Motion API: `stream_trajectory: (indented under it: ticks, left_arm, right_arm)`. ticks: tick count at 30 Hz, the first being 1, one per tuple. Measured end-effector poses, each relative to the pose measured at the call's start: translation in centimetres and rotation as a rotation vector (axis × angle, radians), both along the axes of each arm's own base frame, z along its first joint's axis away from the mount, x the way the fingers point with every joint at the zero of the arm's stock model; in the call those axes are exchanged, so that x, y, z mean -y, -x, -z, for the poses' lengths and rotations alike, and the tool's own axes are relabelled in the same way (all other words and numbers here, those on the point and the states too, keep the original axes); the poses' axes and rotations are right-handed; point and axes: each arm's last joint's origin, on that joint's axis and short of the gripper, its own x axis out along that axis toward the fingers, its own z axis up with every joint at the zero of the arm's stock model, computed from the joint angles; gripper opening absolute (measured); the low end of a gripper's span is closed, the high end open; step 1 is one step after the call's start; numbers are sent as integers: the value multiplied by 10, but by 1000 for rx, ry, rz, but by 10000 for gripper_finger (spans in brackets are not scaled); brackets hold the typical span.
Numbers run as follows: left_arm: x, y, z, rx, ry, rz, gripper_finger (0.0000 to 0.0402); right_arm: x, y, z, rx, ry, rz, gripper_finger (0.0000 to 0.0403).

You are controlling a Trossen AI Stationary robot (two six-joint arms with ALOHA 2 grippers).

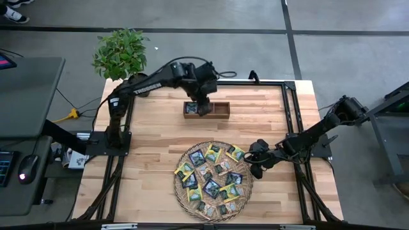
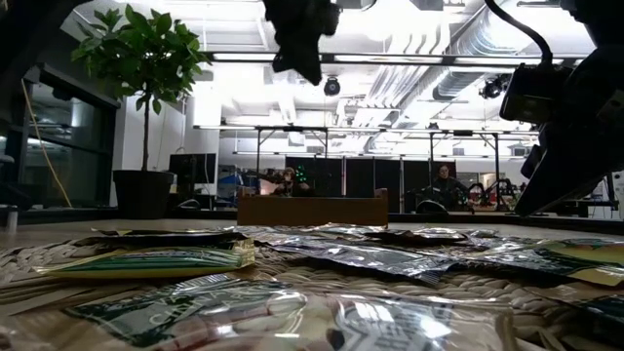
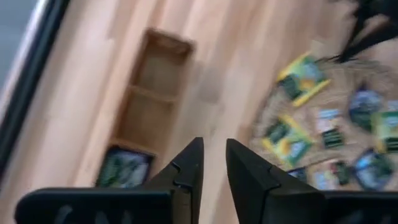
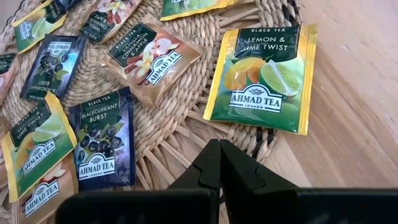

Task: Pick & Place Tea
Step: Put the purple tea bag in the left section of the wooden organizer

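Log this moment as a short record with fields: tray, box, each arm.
tray: round woven tray at the near middle of the table, covered with tea sachets
box: wooden box with compartments at the far middle; one dark sachet lies in an end compartment, the other compartments in view are bare
left arm: left gripper above the box, jaws a little apart, nothing between them
right arm: right gripper at the tray's right rim, jaws shut, empty, next to a Lemon & Lime Twist sachet
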Motion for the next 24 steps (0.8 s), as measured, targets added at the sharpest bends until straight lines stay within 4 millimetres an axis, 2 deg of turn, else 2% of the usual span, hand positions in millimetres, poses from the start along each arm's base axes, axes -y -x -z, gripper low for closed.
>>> stream_trajectory:
  ticks: [5, 9, 11, 14, 16, 18, 21, 24]
  left_arm:
    - [37, -3, 20, -47, 51, 21, 47]
    - [70, 0, 47, -106, 102, 3, 44]
    - [85, -5, 60, -67, 129, -21, 44]
    - [108, 7, 78, -130, 169, -59, 44]
    - [121, 3, 84, -45, 188, -88, 44]
    - [134, 14, 98, -107, 191, -135, 44]
    - [149, 13, 110, -50, 226, -181, 44]
    - [161, 21, 128, -102, 236, -233, 44]
  right_arm:
    - [0, 0, 0, -1, 14, -20, 0]
    - [0, 0, 0, -3, 23, -36, 0]
    - [-1, 0, 0, -7, 24, -56, 0]
    - [-1, 0, 0, -13, 26, -89, 0]
    - [-2, 0, 0, -15, 27, -118, 0]
    - [-2, 0, 0, -13, 39, -144, 0]
    - [-3, 0, -1, -8, 50, -177, 0]
    - [-3, 0, -1, -2, 61, -200, 0]
